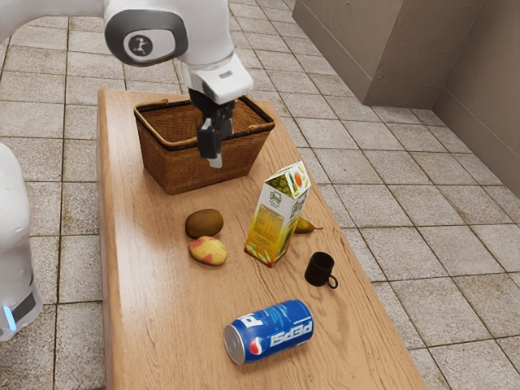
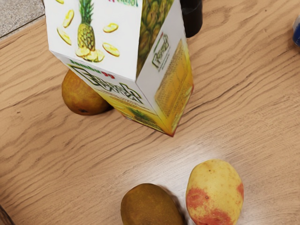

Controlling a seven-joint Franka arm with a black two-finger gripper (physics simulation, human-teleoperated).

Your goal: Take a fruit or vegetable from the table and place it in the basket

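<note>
Table [image 1: 154, 292] wood-grained; basket [image 1: 195, 166] rough wicker; can [image 1: 270, 331] glossy metal; mug [image 1: 319, 269] dark, smooth.

Exterior view from the arm's side, well back, angled down, arm [image 1: 166, 32] toward eleven o'clock, wrist view from the hand, nearer, steeply downward, both sharing carton [image 1: 275, 223], brown fruit [image 1: 204, 223], red-yellow fruit [image 1: 208, 251] toward the exterior view's eight o'clock

The white arm [image 1: 166, 32] is reaching in from the exterior view's upper left, over the table's [image 1: 142, 292] long edge. Its lower part [image 1: 12, 215] is standing beside this same edge, and there a blue light [image 1: 9, 317] is shining. The black gripper [image 1: 215, 158] is hanging high, toward the far short edge, and is pointing downward.
</note>
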